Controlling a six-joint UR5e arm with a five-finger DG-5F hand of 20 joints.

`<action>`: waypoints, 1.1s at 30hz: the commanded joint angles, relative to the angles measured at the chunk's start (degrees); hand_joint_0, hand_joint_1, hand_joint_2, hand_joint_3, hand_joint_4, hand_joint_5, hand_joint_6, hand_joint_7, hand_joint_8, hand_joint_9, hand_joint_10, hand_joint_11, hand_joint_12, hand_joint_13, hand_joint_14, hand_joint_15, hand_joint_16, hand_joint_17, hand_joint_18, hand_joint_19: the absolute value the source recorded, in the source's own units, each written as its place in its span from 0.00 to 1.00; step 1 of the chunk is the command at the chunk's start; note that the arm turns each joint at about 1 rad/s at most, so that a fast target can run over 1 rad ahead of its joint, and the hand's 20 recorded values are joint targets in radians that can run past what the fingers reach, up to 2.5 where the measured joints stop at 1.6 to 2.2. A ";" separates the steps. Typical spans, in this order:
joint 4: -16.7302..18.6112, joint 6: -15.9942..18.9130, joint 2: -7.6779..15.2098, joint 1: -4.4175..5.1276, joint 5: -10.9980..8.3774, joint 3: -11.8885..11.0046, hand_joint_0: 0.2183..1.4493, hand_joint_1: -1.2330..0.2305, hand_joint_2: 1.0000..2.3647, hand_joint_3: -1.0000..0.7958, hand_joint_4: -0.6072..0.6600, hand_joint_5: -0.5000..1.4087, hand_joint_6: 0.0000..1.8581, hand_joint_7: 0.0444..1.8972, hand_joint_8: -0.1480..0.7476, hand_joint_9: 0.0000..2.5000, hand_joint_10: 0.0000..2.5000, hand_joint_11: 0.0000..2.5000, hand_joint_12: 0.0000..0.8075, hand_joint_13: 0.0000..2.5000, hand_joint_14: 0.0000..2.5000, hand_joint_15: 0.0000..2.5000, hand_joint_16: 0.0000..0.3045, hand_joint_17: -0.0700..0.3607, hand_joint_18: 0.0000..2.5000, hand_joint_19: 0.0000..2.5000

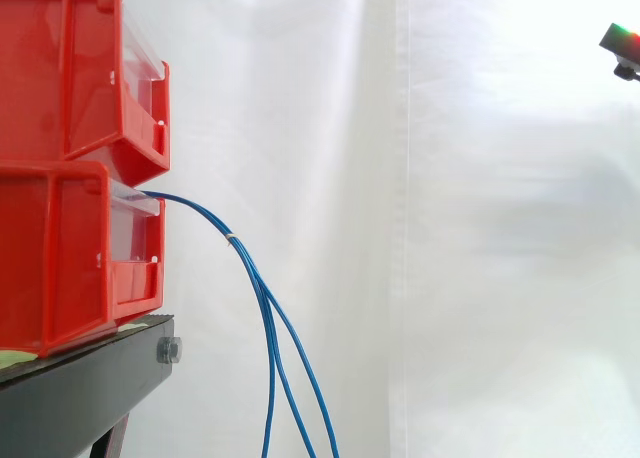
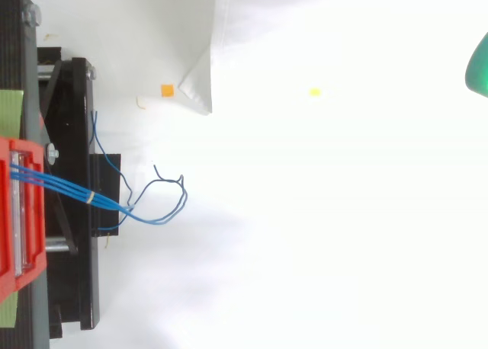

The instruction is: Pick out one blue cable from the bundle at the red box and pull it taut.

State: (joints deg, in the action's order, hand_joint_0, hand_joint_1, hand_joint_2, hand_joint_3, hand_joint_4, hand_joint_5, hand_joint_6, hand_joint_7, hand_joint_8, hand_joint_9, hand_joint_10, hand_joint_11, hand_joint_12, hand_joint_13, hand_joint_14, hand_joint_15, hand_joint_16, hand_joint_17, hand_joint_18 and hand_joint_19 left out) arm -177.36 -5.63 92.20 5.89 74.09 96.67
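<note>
Blue cables (image 1: 268, 318) leave the front of the lower red box (image 1: 70, 258) at the black stand's (image 1: 90, 378) front edge. Bound by a pale tie (image 1: 232, 240), they hang slack past that edge. My hand (image 1: 622, 40) is high up, well apart from them, and I cannot tell whether it is open or closed.

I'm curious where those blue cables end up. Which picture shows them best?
The top view: the blue cables leave the red bin, and their loose ends curl in plain sight. The side view shows them arching down from the bin, cut off at the bottom edge.
</note>
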 commanded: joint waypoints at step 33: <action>5.36 -0.26 2.20 1.67 -2.29 0.01 0.24 0.40 0.00 0.28 0.59 0.16 0.27 0.37 0.37 0.22 0.00 0.08 0.39 0.22 0.00 0.09 0.17 0.43 0.17 0.21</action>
State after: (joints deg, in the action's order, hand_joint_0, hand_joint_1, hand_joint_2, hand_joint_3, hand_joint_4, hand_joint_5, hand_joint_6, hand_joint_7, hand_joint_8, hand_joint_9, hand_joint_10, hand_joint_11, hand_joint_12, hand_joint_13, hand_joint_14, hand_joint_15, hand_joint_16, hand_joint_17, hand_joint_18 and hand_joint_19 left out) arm -172.27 -5.76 93.39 7.22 72.08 96.68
